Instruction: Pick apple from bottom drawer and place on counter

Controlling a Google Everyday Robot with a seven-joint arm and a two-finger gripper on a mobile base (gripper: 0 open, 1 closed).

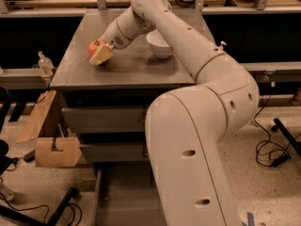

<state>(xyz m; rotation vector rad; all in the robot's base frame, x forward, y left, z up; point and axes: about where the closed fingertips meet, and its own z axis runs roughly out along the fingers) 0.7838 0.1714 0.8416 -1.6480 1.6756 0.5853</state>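
I have the two-finger gripper (99, 52) opening around the small red-orange apple (94, 46), low over the matte-grey counter (136, 69), at nine o'clock from the white bowl (160, 44). The deep grey bottom drawer (123, 192) stands open. Only withdrawal remains, I judge.

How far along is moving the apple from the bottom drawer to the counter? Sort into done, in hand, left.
Done: the apple is out of the open bottom drawer. In hand: the gripper is opening to release it, low over the counter; whether it touches is unclear. Left: withdraw.
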